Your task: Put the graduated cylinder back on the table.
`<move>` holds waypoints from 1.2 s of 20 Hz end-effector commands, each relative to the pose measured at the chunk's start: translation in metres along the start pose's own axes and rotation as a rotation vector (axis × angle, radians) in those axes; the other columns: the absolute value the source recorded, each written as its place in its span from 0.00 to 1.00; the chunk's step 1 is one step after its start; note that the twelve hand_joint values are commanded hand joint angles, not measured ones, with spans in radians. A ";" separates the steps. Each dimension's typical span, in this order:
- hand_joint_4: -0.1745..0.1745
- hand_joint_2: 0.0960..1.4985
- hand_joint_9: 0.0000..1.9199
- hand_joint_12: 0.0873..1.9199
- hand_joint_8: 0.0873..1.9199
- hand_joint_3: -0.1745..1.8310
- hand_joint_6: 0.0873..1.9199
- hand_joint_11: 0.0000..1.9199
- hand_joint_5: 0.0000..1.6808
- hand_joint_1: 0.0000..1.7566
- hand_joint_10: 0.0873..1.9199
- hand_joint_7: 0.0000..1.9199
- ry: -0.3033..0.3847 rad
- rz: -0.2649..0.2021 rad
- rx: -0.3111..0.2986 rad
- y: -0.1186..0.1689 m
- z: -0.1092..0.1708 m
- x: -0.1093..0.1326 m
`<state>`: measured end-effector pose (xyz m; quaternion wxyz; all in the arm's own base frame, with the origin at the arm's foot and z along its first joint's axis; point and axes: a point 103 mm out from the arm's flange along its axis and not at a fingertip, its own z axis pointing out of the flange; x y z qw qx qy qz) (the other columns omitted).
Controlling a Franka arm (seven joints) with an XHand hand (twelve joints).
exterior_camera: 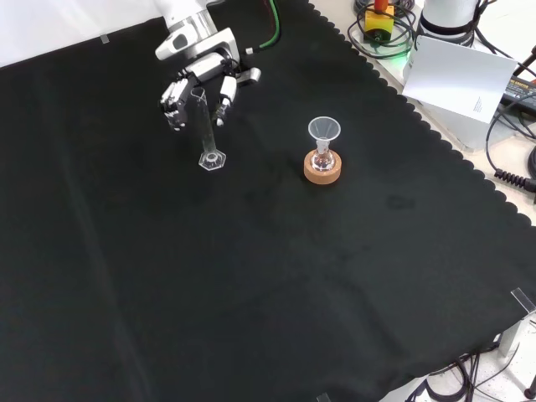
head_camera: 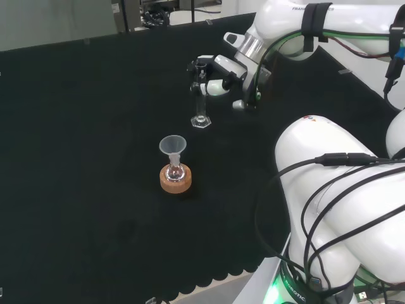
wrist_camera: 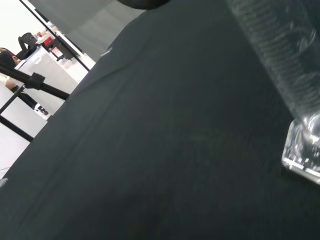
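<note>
Your bench [head_camera: 95,126] is covered in matte black cloth with a scalloped hem along the edge nearest the arm's base. On it stands the graduated cylinder [head_camera: 200,95], a slim tube of clear glass or plastic with fine printed markings and a flat, angular clear foot. In the front view the foot [exterior_camera: 213,160] sits flat on the cloth and the tube rises upright; the wrist view shows the same foot [wrist_camera: 302,152] resting against the fabric. You cannot tell from these views whether the cylinder has anything in it.

Look at the hand [exterior_camera: 194,88]: black and white, it sits at the cylinder's upper part, with fingers [exterior_camera: 173,100] curled on one side of the tube and others on the opposite side. It looks to be grasping the cylinder near the top, though you cannot see for certain that every finger touches it.

Nearer the scalloped edge in the head view stands a small round clear flask [head_camera: 174,171], seated in a tan cork ring [head_camera: 176,182]. A clear cone-shaped funnel [head_camera: 172,147] sits in its neck. There is a reddish tint at the flask's bottom, but its contents are not clear to you. The flask stands well apart from the cylinder and the hand, all of them away from the bench's corners.
</note>
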<state>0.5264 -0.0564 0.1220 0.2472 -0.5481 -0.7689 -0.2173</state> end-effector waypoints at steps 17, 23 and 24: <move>0.21 0.58 0.08 0.77 0.32 0.00 0.00 0.00 0.14 0.44 0.41 0.00 -0.259 0.087 -0.081 -0.071 -0.136 0.078; 0.21 0.58 0.08 0.76 0.32 0.00 0.00 0.00 0.14 0.43 0.41 0.00 -0.304 0.115 -0.084 -0.110 -0.154 0.124; 0.21 0.58 0.08 0.76 0.31 0.00 0.00 0.00 0.14 0.42 0.41 0.00 -0.311 0.117 -0.085 -0.116 -0.155 0.131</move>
